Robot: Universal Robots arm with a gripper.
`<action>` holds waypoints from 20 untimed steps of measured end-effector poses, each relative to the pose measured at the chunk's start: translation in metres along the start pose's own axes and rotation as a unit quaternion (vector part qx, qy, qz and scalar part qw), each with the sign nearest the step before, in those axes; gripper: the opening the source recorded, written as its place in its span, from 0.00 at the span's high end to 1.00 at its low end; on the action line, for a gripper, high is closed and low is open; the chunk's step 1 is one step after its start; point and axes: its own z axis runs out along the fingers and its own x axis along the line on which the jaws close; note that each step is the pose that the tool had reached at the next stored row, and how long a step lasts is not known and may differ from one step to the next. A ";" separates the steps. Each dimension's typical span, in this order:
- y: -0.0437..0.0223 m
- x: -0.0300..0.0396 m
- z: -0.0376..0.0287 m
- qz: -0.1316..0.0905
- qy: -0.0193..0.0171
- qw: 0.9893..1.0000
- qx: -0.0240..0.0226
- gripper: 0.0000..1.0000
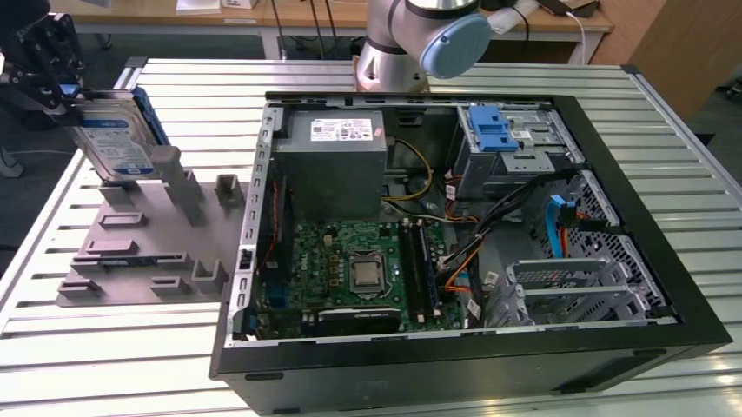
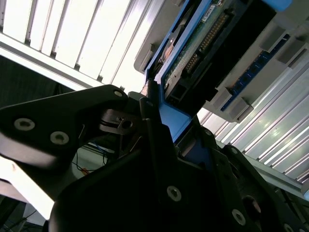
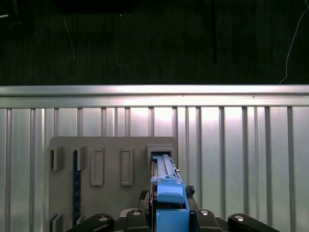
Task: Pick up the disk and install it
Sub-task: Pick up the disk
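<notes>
Disk (image 1: 114,143) and tool (image 1: 72,91) are seen together at the exterior view's left, over the grey holder (image 1: 128,252) that lies on the table (image 1: 116,347). The tool is closed on the disk, which is gripped near its top end. The disk is held upright, with its label turned to the camera. Its bottom edge is right at a slot in the holder, and it cannot be told if the two touch. The open computer case (image 1: 464,373) is well apart from it, toward the exterior view's right.

In the first wrist view the disk (image 3: 169,193) is seen from its thin edge, with the blue frame on top. It points at a slot in the holder (image 3: 111,145). In the second wrist view the green board side of the disk (image 2: 203,38) is shown, and a black finger (image 2: 154,140) is pressed on the blue frame.

The disk is judged to be stiff and hard, and rather heavy for how small it is. Its metal sides look smooth, so it could slip if it is held loosely. The green board has many small parts and could be hurt by a bump or a squeeze. The blue frame at the edges is judged the best place for it to be held.
</notes>
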 end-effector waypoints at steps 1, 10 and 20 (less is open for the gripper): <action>0.0000 0.0000 0.0000 0.000 0.000 1.000 0.000 0.64; 0.0001 -0.0001 -0.0028 0.000 0.000 1.000 0.000 0.64; 0.0003 -0.0003 -0.0115 0.000 0.000 1.000 0.000 0.64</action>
